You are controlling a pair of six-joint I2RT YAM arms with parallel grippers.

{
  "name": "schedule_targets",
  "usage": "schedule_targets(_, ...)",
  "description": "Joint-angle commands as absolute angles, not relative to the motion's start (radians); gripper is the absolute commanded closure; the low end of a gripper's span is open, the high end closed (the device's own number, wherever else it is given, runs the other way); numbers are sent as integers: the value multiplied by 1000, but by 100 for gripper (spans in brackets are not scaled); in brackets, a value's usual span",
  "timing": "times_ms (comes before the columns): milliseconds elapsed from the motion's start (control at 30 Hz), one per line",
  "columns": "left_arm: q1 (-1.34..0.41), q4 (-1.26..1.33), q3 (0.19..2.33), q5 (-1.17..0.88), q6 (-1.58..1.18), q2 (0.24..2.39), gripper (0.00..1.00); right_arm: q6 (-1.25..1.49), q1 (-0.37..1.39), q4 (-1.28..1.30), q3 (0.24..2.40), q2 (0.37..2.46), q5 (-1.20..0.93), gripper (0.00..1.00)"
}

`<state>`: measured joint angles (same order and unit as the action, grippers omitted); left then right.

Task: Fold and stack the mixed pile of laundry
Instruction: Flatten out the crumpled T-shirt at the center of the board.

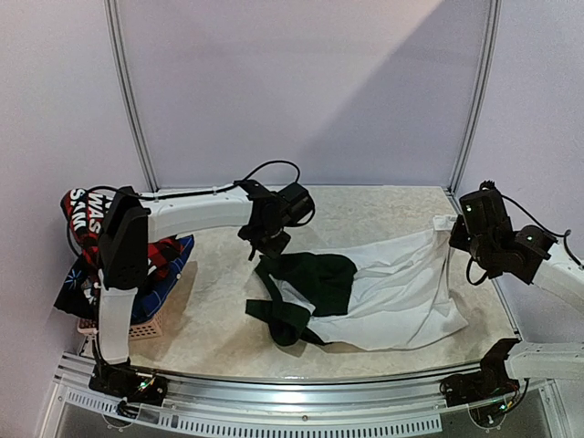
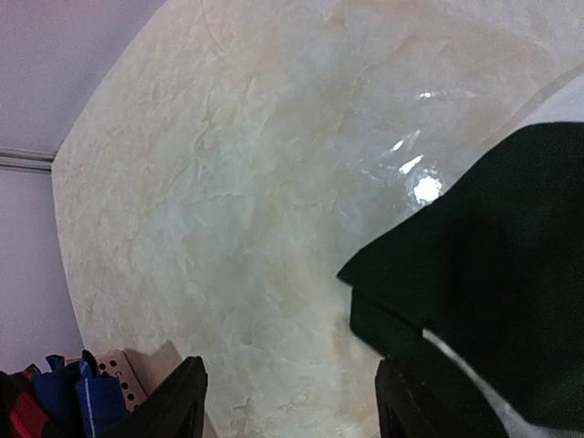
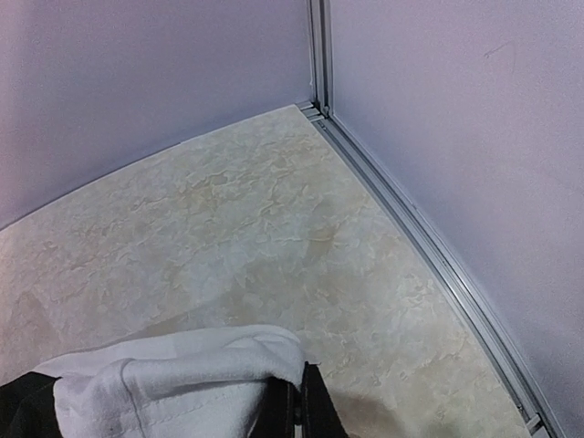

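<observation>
Roughly in the middle of the marbled beige worktop point(image 1: 219, 301) a white-and-dark-green fabric T-shirt point(image 1: 392, 283) lies spread, reaching toward the right edge, its dark-green part bunched at its left end. The left gripper point(image 1: 269, 245) hovers just above that green part; in the left wrist view its fingers point(image 2: 178, 406) stand apart with bare worktop between them, and the green cloth lies beside the right one. The right gripper point(image 1: 453, 235), near the worktop's right edge, is clamped on a raised white corner of the T-shirt point(image 3: 173, 383). At the left edge, a small pinkish woven basket point(image 1: 146, 328) carries the heaped pile of red-black, blue plaid and navy garments point(image 1: 91, 228).
</observation>
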<state>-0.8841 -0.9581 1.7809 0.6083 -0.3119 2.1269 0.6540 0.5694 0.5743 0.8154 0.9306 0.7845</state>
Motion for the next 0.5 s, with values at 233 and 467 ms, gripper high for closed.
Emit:
schedule_targets(233,-1130,-831,1662,670,-239,2002,44,613,488,438,772,1004,680,100)
schedule_targets(467,-1173,-671,1519,535,-203,1986,50,624,486,393,716,993,676,100)
